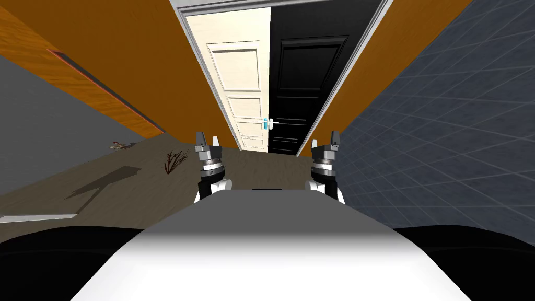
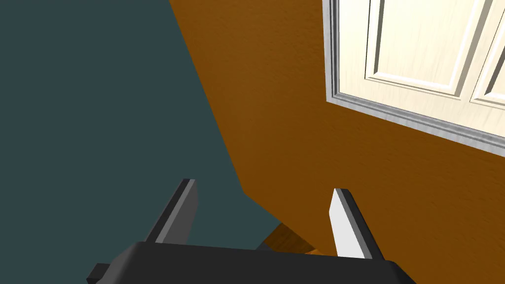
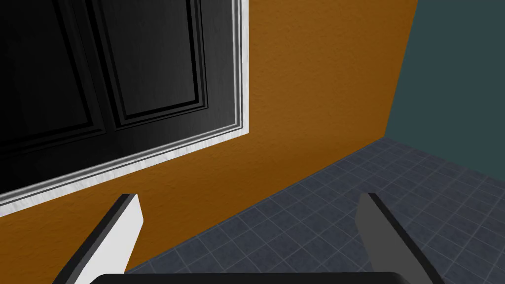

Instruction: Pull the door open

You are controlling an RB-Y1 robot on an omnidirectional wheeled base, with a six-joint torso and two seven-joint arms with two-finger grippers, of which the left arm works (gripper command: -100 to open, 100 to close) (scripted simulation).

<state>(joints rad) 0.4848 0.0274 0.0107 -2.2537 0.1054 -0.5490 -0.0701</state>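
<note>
A panelled door stands in a grey frame at the far end of the orange wall. Its left half is cream and its right half is black. A slim handle on a cyan plate sits at the seam between the halves. My left gripper and right gripper are raised side by side, short of the door, both open and holding nothing. The left wrist view shows the left gripper below the cream panel. In the right wrist view, the right gripper is below the black panel.
Orange walls flank the door. A dark tiled wall runs along my right and a grey wall along my left. Dry twigs stand on the brown floor, with more twigs and a white strip further left.
</note>
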